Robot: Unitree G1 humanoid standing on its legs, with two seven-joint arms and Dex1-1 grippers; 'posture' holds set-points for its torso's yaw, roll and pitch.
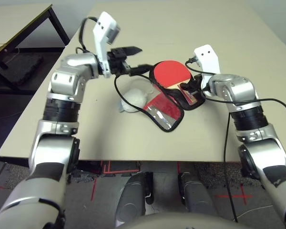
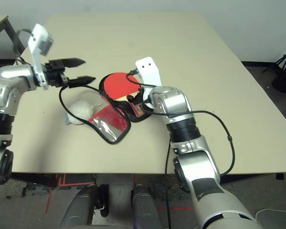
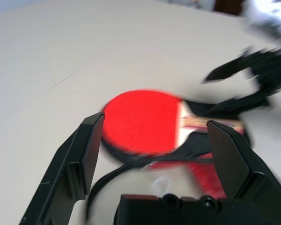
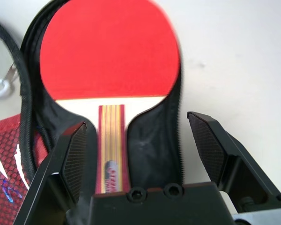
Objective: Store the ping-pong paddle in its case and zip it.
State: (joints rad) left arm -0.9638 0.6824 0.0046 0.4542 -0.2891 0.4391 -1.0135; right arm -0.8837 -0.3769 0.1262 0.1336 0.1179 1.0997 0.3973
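Observation:
The ping-pong paddle [image 4: 107, 47] lies face up on the black lining of the open case [image 4: 155, 140], its striped wooden handle pointing toward my right arm. The case's red flap [image 1: 164, 110] is folded out flat on the table toward me. My right gripper [image 4: 136, 121] is open, one finger on either side of the handle and not gripping it. Left of the case, my left gripper [image 1: 145, 58] hovers above the table, open and empty, its fingers pointing at the paddle [image 3: 140, 119].
A small white round pouch [image 1: 133, 99] on a cord lies under the see-through left part of the case flap, with the flap's black edge [image 1: 118, 90] looping over it. A black-framed table [image 1: 19, 28] stands at the far left. The beige table [image 1: 219, 28] is bare behind the case.

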